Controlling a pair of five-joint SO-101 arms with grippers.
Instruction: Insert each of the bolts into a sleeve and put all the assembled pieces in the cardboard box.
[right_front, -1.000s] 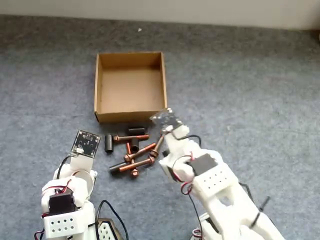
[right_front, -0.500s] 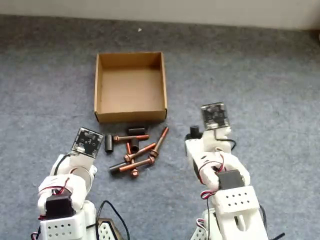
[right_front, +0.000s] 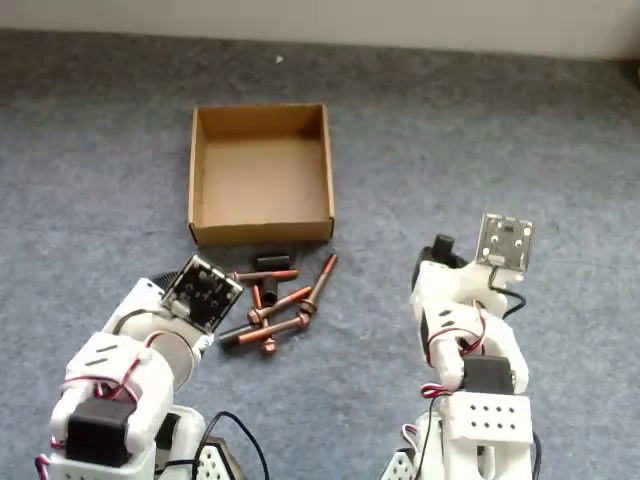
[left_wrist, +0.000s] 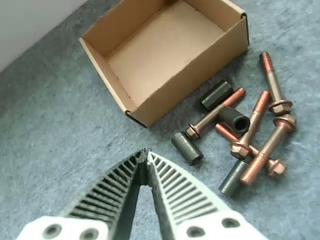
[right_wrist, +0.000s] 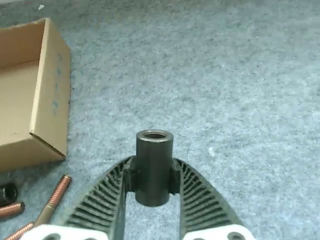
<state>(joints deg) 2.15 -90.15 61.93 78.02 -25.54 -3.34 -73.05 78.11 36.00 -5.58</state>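
Observation:
Several copper bolts (right_front: 285, 300) and black sleeves (right_front: 270, 263) lie in a loose pile on the grey carpet just in front of the cardboard box (right_front: 262, 233), which holds nothing. The left wrist view shows the bolts (left_wrist: 267, 150), the sleeves (left_wrist: 187, 148) and the box (left_wrist: 195, 85), with my left gripper (left_wrist: 146, 152) shut and holding nothing, a little short of the nearest sleeve. My right gripper (right_wrist: 152, 172) is shut on an upright black sleeve (right_wrist: 154, 160). In the high view that sleeve (right_front: 441, 246) is held to the right of the pile, above bare carpet.
Grey carpet covers the whole floor, and a pale wall edge runs along the far side. The box corner (right_wrist: 47, 90) and some bolt ends (right_wrist: 52, 197) show beside my right gripper. Open carpet lies to the right of the box.
My right arm has swung from the bolt pile out to the right, carrying a black sleeve. The left arm has turned and leaned toward the pile.

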